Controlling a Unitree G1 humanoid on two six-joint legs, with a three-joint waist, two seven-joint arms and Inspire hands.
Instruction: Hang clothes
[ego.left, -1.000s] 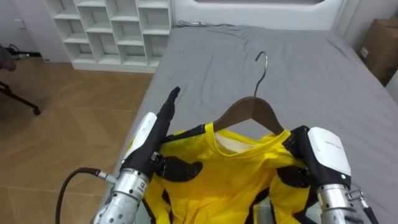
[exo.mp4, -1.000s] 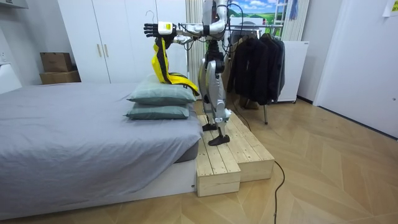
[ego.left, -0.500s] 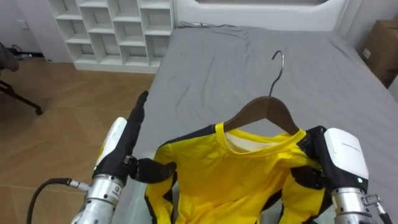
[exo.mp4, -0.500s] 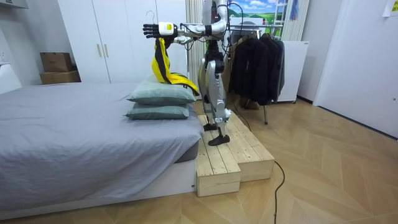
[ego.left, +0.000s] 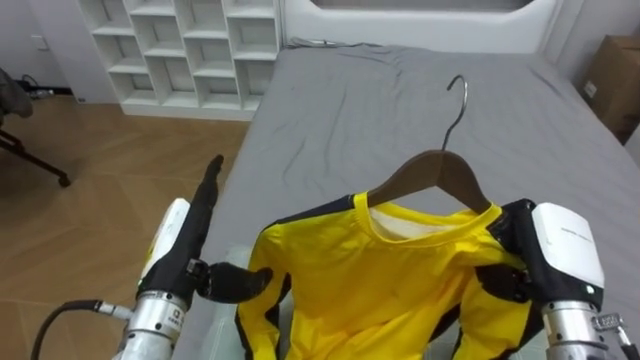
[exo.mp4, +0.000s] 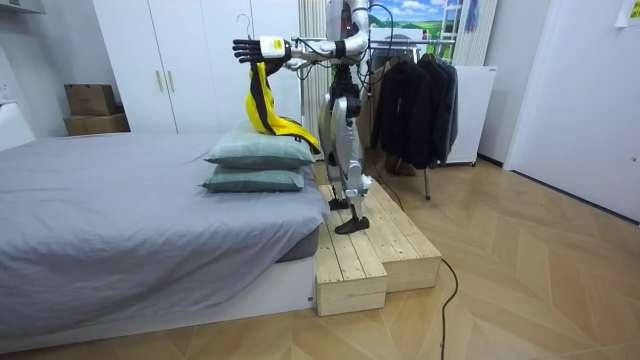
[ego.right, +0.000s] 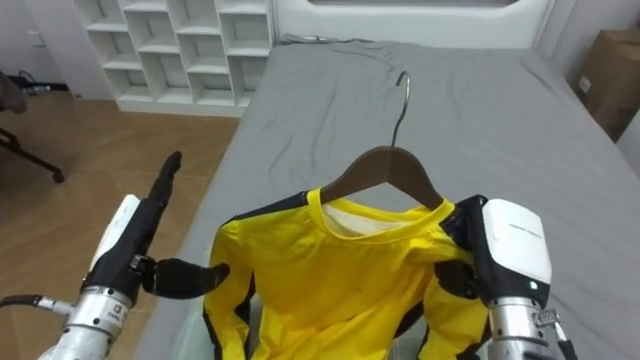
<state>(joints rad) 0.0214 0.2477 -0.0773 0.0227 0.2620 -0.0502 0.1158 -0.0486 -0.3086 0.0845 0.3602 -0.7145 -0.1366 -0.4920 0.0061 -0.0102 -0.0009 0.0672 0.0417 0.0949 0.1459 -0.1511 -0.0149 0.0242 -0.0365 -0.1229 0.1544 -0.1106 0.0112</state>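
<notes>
Mid-carry: the right hand (ego.left: 562, 255) curls its fingers (ego.left: 497, 282) round the yellow shirt (ego.left: 380, 290), on its wooden hanger (ego.left: 440, 170), above the bed (ego.left: 350, 110). The left hand (ego.left: 185, 240) hovers flat and empty at 8 o'clock. Next, likely: turn and hook it beside the dark coats (exo.mp4: 415, 100).

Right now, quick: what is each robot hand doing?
Left robot hand: open, beside the yellow shirt.
Right robot hand: shut on the yellow shirt's shoulder, over the wooden hanger.

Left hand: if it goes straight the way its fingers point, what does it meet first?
Nothing close. The left hand points clear of the yellow shirt, above the left edge of the bed. Probably the white shelf beyond, though depth is unclear.
</notes>
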